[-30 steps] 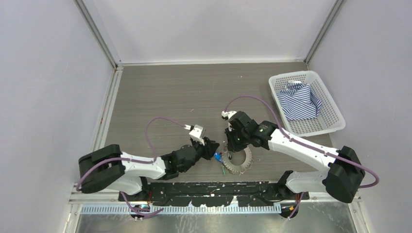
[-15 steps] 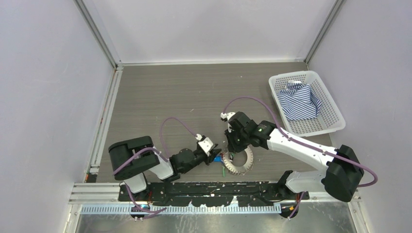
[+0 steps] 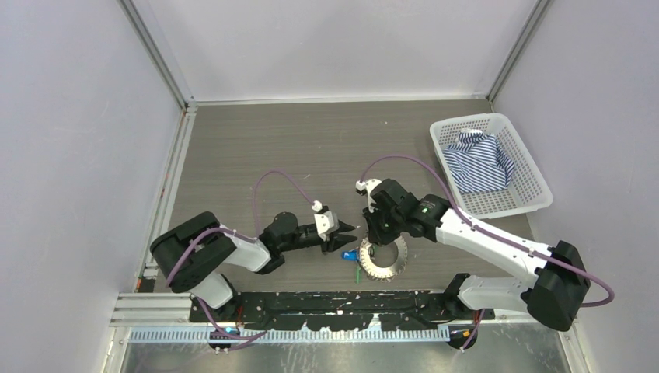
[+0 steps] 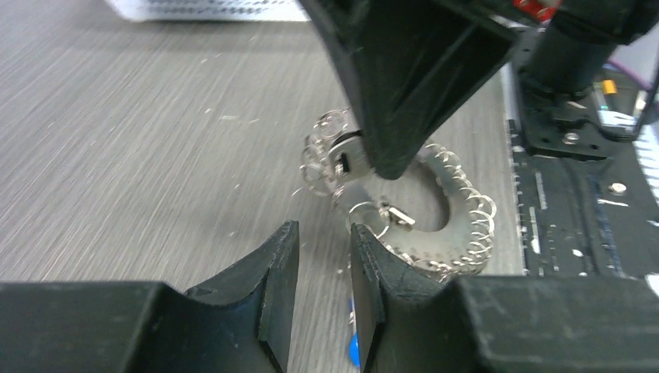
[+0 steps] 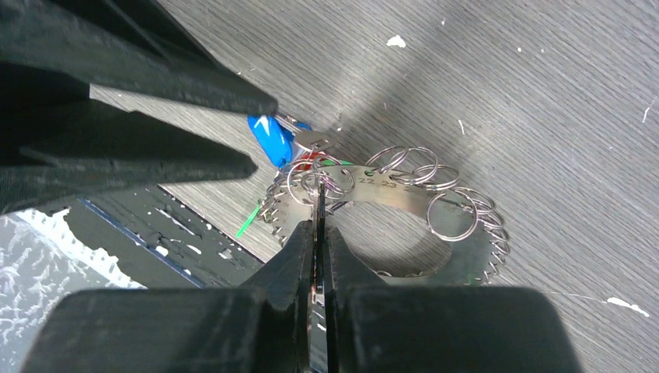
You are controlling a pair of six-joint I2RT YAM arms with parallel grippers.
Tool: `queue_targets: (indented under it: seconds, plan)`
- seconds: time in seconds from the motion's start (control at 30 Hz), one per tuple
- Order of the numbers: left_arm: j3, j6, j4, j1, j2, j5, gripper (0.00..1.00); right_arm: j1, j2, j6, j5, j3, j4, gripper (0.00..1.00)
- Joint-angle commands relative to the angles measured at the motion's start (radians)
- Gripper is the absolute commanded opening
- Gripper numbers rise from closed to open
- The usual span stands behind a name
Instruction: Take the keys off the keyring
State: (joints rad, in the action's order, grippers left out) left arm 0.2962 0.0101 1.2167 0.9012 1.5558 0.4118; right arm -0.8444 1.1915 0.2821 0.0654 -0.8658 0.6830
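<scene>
Silvery-grey metal identifies the keyring [image 3: 386,260], a flat toothed plate carrying many small wire loops. It lies on the wood-grain surface [image 3: 311,148] at the lower centre of the overhead frame, just ahead of the arm bases. The right pincer [image 5: 319,227] is closed on a thin metal piece, likely a key, above the plate, on the side nearest the left arm. Judged from this hold, its purpose is to draw that piece off the keyring. The left pincer [image 4: 322,242] points at the same side, low over the surface and just short of the loops, with its jaws parted and nothing between them. A blue-headed key [image 5: 272,142] lies just beside the plate's edge, between the two pincers; whether it is threaded on a loop cannot be told. The parted jaws probably stand ready to close on that blue head and pull it clear of the plate.
</scene>
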Motion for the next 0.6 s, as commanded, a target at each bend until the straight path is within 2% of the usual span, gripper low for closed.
queue_targets:
  seconds: [0.0,0.23,0.57]
  plan:
    - [0.076,0.031,-0.073,-0.007,-0.032,0.210,0.32,-0.005,-0.050,-0.028,0.010,-0.058,0.007,0.01]
    - [0.104,0.045,-0.096,-0.008,-0.016,0.233,0.32,-0.005,-0.077,-0.031,0.026,-0.076,0.024,0.01]
    - [0.110,0.058,-0.054,-0.013,-0.002,0.168,0.32,-0.007,-0.087,-0.031,0.054,-0.100,0.044,0.01]
